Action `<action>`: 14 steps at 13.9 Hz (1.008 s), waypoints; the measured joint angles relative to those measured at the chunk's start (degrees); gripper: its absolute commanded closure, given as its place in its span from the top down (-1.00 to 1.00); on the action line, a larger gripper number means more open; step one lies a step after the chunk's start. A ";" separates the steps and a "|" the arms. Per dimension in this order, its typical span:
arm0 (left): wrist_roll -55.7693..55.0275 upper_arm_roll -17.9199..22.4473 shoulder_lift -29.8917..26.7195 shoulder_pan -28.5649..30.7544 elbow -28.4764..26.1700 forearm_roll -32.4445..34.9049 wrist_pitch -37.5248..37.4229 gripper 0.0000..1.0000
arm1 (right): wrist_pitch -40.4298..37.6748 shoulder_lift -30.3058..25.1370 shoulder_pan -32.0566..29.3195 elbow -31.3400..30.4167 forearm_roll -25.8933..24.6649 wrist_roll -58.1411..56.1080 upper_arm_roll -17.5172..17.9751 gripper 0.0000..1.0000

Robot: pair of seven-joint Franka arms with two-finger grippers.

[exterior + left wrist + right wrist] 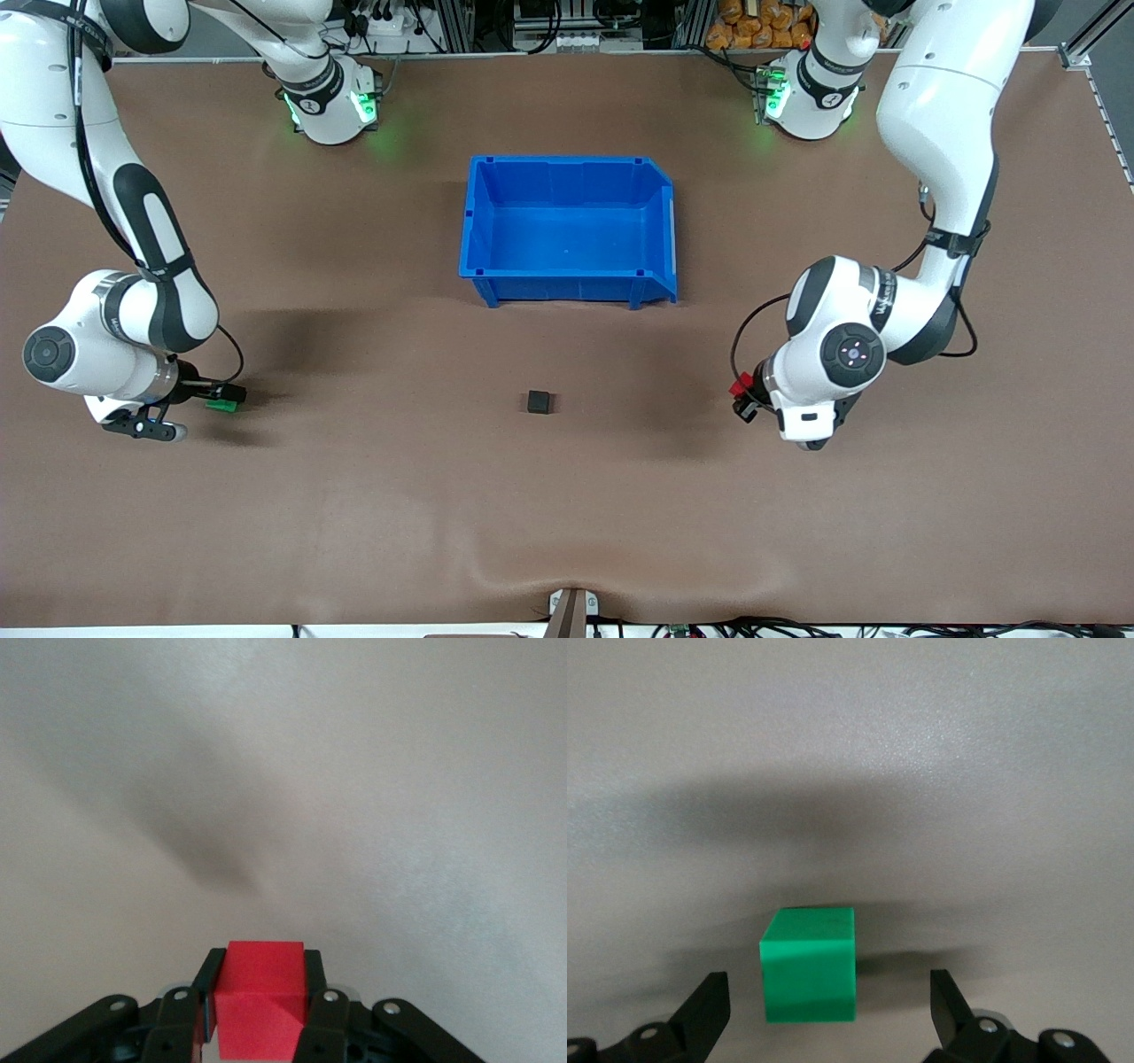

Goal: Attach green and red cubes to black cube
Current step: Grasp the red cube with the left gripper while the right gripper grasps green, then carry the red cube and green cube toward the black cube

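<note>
Front view: black cube (539, 401) sits mid-frame between left hand (742, 399) gripping red cube (735, 387) and open right hand (197, 409) straddling green cube (221, 405).

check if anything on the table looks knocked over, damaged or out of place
Nothing stands out. The black cube sits flat on the table, nearer the front camera than the upright blue bin. The left pincer is shut on the red cube; the right pincer is open around the green cube, which rests squarely.
</note>
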 measured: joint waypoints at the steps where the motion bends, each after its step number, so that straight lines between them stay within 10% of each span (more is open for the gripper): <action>1: -0.85 -0.02 0.79 -0.56 1.27 -0.20 -0.47 -1.00 | 0.02 0.00 0.00 -0.07 -0.10 -0.02 0.00 -0.22; 4: -5.27 -0.06 2.99 -2.93 4.76 -1.42 -0.80 -1.00 | 0.04 0.02 0.00 -0.19 -0.16 -0.04 0.01 -0.98; 14: -22.93 0.11 12.49 -13.53 14.43 -2.82 1.13 -1.00 | 0.39 -0.03 2.33 0.79 -0.74 -20.47 0.96 -1.00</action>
